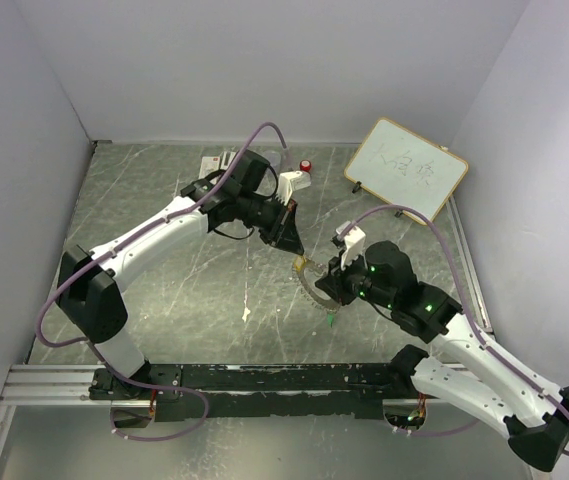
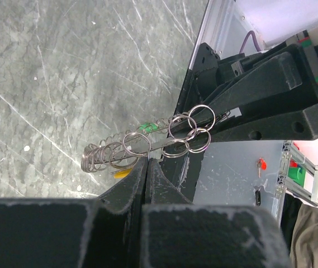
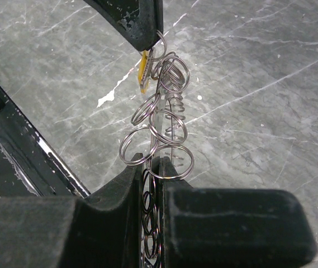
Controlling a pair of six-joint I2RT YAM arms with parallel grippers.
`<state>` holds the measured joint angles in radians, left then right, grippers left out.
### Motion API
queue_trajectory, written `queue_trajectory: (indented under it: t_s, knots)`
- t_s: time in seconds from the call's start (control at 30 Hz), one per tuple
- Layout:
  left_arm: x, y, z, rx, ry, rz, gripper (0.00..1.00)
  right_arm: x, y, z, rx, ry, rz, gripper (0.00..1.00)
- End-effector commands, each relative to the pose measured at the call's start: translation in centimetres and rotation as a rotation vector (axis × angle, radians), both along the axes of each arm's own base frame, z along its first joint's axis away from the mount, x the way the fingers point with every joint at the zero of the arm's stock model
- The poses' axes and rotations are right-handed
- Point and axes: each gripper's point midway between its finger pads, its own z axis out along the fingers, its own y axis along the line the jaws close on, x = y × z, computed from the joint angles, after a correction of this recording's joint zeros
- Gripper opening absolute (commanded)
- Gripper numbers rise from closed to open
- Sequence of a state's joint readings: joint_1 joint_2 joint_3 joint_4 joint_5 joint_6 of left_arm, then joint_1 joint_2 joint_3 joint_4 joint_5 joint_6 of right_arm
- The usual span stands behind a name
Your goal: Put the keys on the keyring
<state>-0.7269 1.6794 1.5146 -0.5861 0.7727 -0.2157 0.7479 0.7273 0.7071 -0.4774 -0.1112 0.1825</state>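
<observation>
The keyring (image 1: 310,282) is a thin silvery ring fringed with small wire loops, held above the table between both grippers. My right gripper (image 3: 157,163) is shut on its rim, with loops (image 3: 164,127) fanning out past the fingertips. My left gripper (image 2: 146,161) is shut at the keyring's (image 2: 147,146) far edge. The yellow key (image 3: 143,70) hangs right at its tip, pinched there against a small loop. That yellow key (image 2: 122,173) also peeks out beside the left finger. The green key (image 2: 145,127) sits among the loops, and its green tip (image 1: 332,320) hangs below the right gripper (image 1: 332,284).
A small whiteboard (image 1: 406,168) leans at the back right. A red-capped knob (image 1: 306,166) stands at the back, behind the left arm. The black base rail (image 1: 264,378) runs along the near edge. Grey walls close in the marbled table (image 1: 164,200) on three sides.
</observation>
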Motion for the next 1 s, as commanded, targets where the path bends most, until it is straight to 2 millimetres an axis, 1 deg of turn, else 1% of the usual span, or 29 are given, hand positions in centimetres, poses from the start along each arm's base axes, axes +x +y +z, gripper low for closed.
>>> queue_trajectory:
  t_s: [0.0,0.47,0.97]
  knots:
    - [0.1,0.0,1.8,-0.029,-0.029,-0.010,0.07,0.3,0.5,2.4,0.045,-0.056,-0.005,0.00]
    - [-0.1,0.3,1.3,-0.016,-0.021,-0.015,0.07,0.0,1.0,2.2,0.025,-0.057,-0.001,0.00]
    - [-0.9,0.8,0.8,-0.003,0.000,-0.025,0.07,-0.1,1.2,2.1,0.010,-0.062,-0.004,0.00]
